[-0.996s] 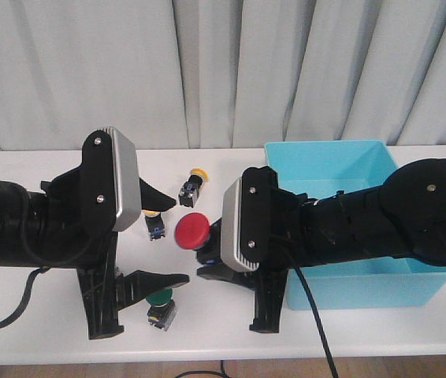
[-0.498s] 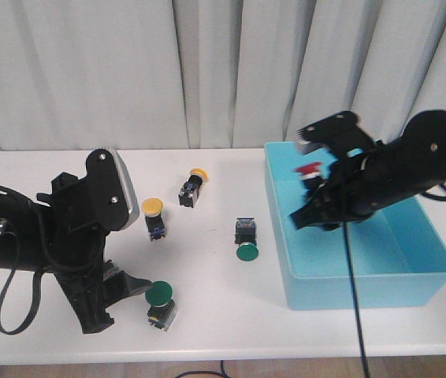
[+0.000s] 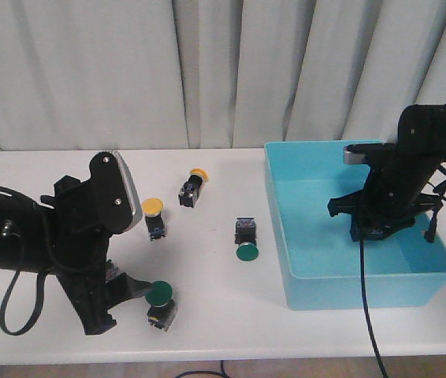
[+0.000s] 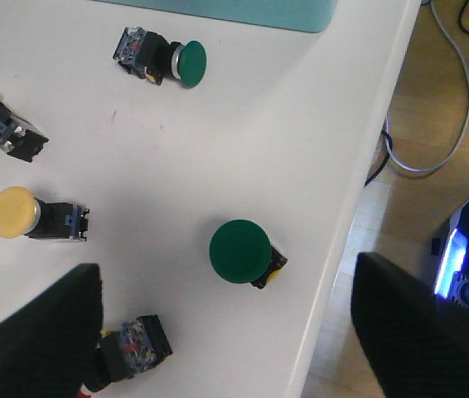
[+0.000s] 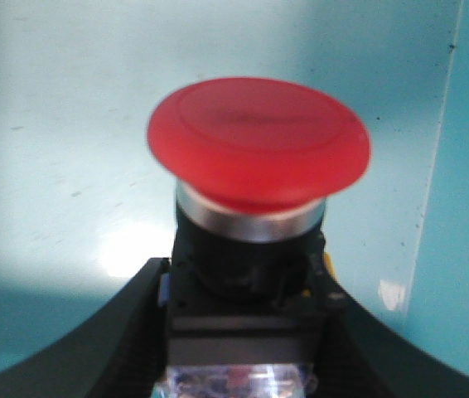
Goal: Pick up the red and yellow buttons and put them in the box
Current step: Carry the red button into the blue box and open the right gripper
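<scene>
Two yellow buttons lie left of the box (image 3: 286,236): one yellow button (image 3: 153,208) and another yellow button (image 3: 198,174) farther back. Two green buttons also lie left of it, one green button (image 3: 247,252) nearest the box and another green button (image 3: 160,294) farther off. One red button (image 5: 258,152) is over the box floor.

white table (image 3: 231,315), grey curtain (image 3: 128,71), wooden floor (image 4: 433,108)

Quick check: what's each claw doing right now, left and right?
Left claw: open, holding nothing, above the table near a green-capped push-button.
Right claw: closed on the red mushroom-cap push-button, over the turquoise plastic box.
</scene>
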Robot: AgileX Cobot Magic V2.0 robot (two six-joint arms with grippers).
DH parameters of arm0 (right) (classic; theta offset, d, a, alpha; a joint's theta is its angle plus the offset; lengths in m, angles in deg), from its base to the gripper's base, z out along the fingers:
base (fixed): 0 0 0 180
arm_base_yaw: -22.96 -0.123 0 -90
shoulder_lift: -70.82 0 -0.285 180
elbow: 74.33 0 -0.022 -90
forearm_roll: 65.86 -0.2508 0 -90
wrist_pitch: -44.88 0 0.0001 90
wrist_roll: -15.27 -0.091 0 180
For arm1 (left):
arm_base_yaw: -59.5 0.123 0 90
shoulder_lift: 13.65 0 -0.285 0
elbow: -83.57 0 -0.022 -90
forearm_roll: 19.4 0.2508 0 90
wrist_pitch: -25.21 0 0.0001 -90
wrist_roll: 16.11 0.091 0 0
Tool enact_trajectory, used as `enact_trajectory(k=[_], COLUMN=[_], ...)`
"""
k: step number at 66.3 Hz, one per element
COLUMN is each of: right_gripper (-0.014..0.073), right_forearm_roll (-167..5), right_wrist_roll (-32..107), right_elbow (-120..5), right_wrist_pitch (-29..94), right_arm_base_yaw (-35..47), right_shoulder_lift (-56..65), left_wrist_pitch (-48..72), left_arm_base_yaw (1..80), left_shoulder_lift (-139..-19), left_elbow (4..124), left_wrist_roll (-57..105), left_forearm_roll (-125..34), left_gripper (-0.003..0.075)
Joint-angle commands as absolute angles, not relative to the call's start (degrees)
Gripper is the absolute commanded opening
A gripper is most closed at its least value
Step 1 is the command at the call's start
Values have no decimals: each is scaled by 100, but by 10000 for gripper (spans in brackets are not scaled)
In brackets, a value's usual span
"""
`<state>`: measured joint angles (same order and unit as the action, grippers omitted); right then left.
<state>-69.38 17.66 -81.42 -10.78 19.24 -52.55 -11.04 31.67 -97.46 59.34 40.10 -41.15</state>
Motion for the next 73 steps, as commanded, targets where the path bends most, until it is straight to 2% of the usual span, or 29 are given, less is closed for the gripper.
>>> enact_trajectory(k=[1,25,48,73], right_gripper=[230,267,391,393], right_forearm_roll=[-6922,-6930,-6946,-6974], right_wrist_roll=[1757,1845,2037,1929], right_elbow=[-8391,-8399,-8399,-8399], right_wrist_pitch=[-1028,-1035,-1060,-1254], right_arm_base_yaw=[1935,1935,1935,1935], right_shoulder_lift=[-5205,-5513,-5513,-5055], left_wrist_pitch=[-917,-911,-911,-904], left_arm_base_yaw=[3151,3151,3151,3151], left_shoulder_lift=[-9602,-9602,-9602,-9602], left_elbow=[6079,6079,6079,6079], left_wrist_roll=[3935,3935,3935,3935], left_forearm_roll=[-4234,-4233,-4233,-4239], left_gripper=[587,587,587,587])
